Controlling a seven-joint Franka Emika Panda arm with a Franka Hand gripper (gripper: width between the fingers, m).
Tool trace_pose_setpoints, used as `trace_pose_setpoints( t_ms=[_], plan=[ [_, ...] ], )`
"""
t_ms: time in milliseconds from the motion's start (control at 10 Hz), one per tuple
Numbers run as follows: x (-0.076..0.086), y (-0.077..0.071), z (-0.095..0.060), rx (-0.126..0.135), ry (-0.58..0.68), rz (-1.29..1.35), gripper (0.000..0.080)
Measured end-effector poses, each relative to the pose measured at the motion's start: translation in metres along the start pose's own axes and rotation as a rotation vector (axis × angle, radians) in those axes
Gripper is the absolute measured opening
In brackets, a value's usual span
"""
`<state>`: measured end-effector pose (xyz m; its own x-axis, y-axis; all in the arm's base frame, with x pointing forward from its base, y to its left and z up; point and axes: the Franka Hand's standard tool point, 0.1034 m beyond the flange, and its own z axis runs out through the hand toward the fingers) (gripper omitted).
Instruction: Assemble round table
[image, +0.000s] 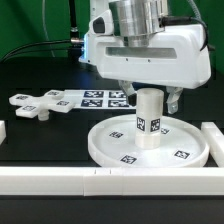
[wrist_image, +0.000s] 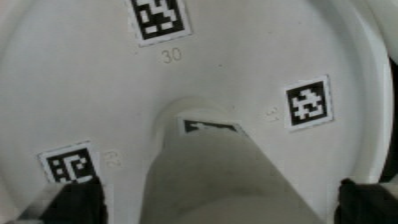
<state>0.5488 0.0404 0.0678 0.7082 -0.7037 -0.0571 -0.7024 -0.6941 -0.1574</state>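
The large rimmed disc (image: 100, 150) (wrist_image: 71, 80) lies flat on the black counter (image: 50, 135), close to its front edge and toward the exterior view's right. The short post (image: 148, 118) (wrist_image: 205, 175) stands upright at the disc's centre, two square tags facing the exterior camera. More tags lie flat on the disc's face around the post.

My end effector (image: 150, 100) (wrist_image: 214, 205) hangs straight over the post, reaching down around its top. It is spread wide. In the wrist view my dark fingertips (wrist_image: 68, 200) sit far apart at the picture's two corners, with the pale post between them. I see no fingertip pressing on it, so I am holding nothing. In the exterior view a finger (image: 172, 100) shows on each side of the post's upper end, clear of it.

The flat cross-shaped piece (image: 38, 106) lies on the counter well apart from the disc, toward the exterior view's left. Just beside it, behind the disc, lies the marker board (image: 100, 98). I cannot tell whether the two touch. A long white bar (image: 60, 182) runs along the counter's front edge, and another bar (image: 214, 140) lies at the exterior view's right, just beside the disc's rim.
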Motion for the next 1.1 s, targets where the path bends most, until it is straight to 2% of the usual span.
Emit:
trace_pose_setpoints(
  t_ms=[200,400,500,1000,1100],
  plan=[
    [0.0005,0.0005,0.0,-0.001,0.0,-0.127,0.0649],
    [0.0019,-0.0041,-0.004,-0.038,-0.006,-0.337,0.0649],
    [0.0033,-0.0068,-0.0054,-0.045,0.0,-0.454,0.0649],
    [0.0073,-0.0067,-0.0058,-0.049,-0.007,-0.889,0.0649],
    [0.0076,-0.0065,-0.0059,-0.06,-0.007,-0.992,0.0649]
  ],
)
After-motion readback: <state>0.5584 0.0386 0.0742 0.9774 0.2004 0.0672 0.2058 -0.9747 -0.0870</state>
